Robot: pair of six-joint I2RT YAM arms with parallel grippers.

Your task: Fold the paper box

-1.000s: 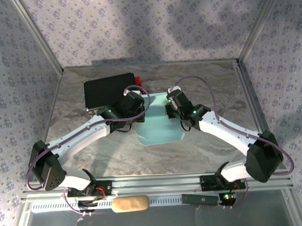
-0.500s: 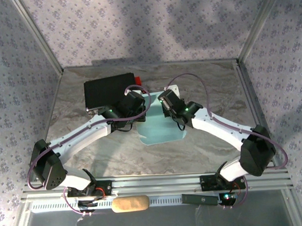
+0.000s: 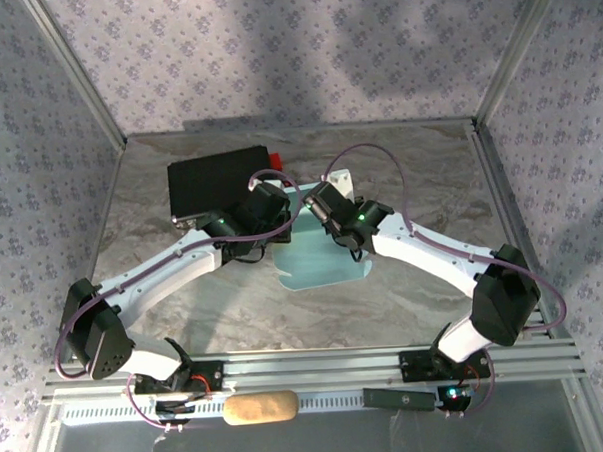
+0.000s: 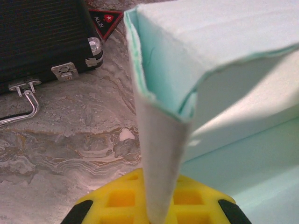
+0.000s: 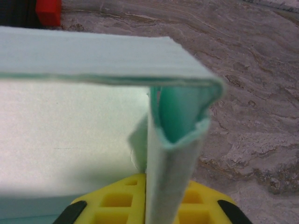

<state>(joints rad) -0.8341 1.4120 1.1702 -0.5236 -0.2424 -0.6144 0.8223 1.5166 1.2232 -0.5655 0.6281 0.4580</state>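
The pale light-blue paper box (image 3: 321, 263) is held up above the middle of the marble table, partly under both wrists. My left gripper (image 3: 273, 215) is shut on the box's left side wall, which stands upright between the yellow pads (image 4: 117, 200) as a folded corner (image 4: 161, 93). My right gripper (image 3: 328, 207) is shut on the right side wall (image 5: 173, 154), also raised, with the back wall (image 5: 93, 53) running across above it. The two grippers sit close together over the sheet's far half. The near half is flat.
A black case (image 3: 215, 185) with a red end (image 3: 277, 162) lies just behind the left gripper; its latch and handle (image 4: 23, 93) are near. A tan oblong (image 3: 259, 408) and a dark bar (image 3: 399, 399) rest on the front rail. Patterned walls surround the table.
The right gripper has turned a little at the box's right wall. The left arm has held still.
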